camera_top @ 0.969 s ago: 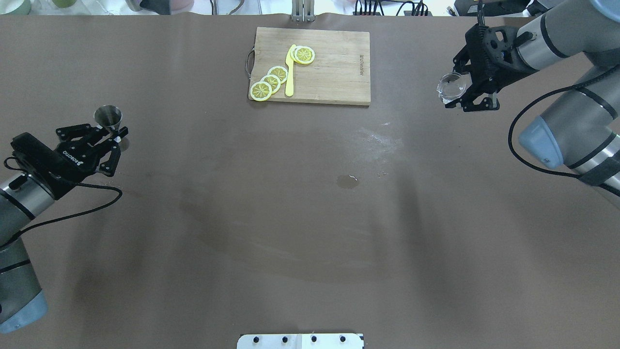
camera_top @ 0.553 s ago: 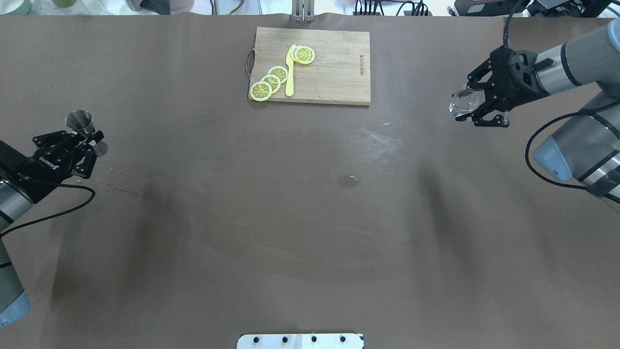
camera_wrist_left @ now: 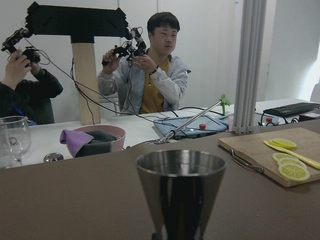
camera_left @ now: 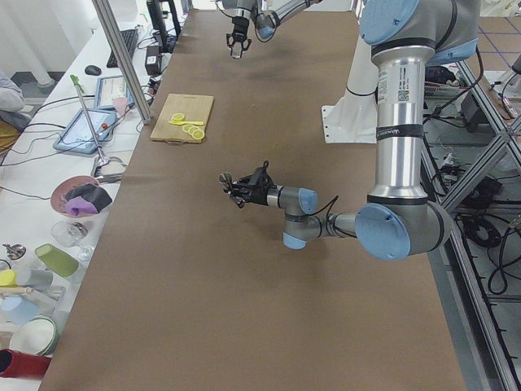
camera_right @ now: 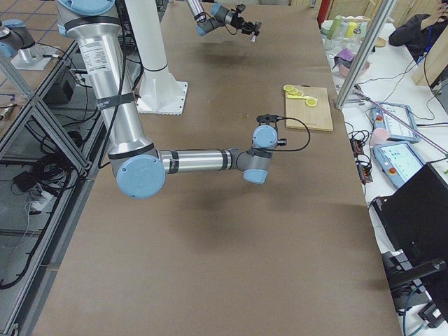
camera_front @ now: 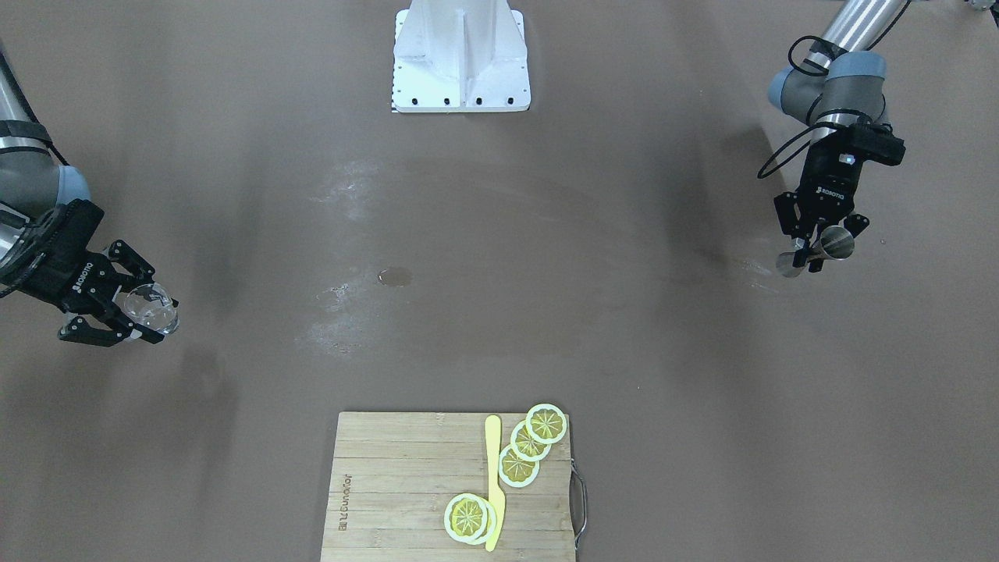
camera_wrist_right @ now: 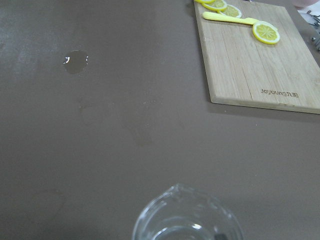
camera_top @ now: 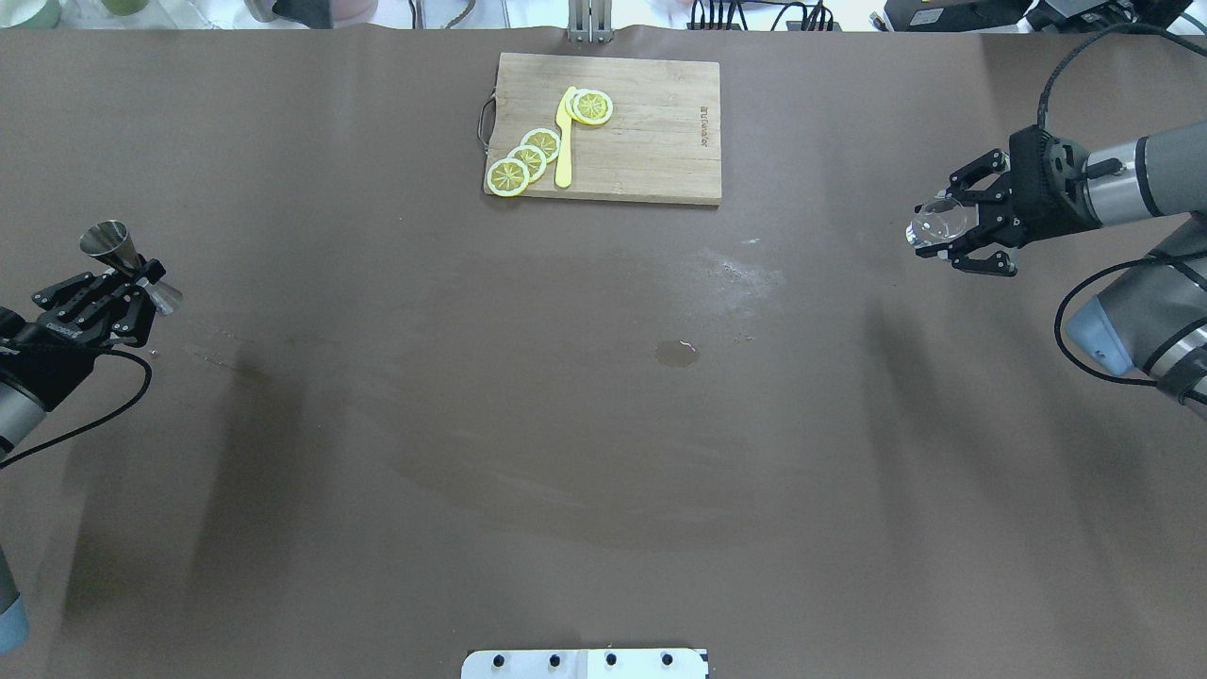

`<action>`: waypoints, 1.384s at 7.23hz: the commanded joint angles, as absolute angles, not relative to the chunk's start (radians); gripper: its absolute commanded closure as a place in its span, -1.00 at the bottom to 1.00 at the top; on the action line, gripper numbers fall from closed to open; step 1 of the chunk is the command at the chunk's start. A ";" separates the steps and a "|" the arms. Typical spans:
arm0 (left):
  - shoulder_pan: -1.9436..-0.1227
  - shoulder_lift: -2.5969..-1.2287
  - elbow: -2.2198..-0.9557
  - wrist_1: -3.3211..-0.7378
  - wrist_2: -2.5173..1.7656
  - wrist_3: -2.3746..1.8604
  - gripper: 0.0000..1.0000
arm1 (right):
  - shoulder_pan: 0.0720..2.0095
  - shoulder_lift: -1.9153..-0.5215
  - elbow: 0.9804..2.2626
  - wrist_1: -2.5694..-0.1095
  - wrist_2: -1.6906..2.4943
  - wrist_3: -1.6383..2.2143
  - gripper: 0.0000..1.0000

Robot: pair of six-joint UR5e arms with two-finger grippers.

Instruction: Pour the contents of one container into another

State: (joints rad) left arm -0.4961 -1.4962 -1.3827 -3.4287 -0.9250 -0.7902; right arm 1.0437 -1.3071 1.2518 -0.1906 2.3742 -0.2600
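Note:
A steel double-cone jigger hangs at the table's far left edge, with my left gripper shut on its waist. In the left wrist view the jigger stands upright, mouth up. In the front view the jigger is at the right, in the left gripper. My right gripper is shut on a small clear glass cup at the far right. The front view shows that cup at the left. The right wrist view looks down on the cup's rim; what is in it is unclear.
A wooden cutting board with lemon slices and a yellow knife lies at the back centre. A small puddle and a pale smear mark the brown table. The robot's base plate is at the near edge.
Both arms have drawn outward with their loads: the left one with the jigger toward the left edge, the right one with the glass cup rightward and nearer.

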 commanded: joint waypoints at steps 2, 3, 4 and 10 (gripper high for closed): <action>-0.408 -1.437 -1.414 -3.324 -0.750 -0.835 1.00 | 1.040 -1.290 1.074 0.006 2.364 -0.161 1.00; -0.361 -1.437 -1.420 -3.303 -0.657 -0.838 1.00 | 1.039 -1.284 1.034 0.041 2.358 -0.152 1.00; -0.339 -1.439 -1.420 -3.300 -0.609 -0.839 1.00 | 1.035 -1.279 0.987 0.096 2.335 -0.152 1.00; -0.208 -1.450 -1.479 -3.071 -0.381 -1.056 1.00 | 0.923 -1.195 0.982 0.150 2.194 0.081 1.00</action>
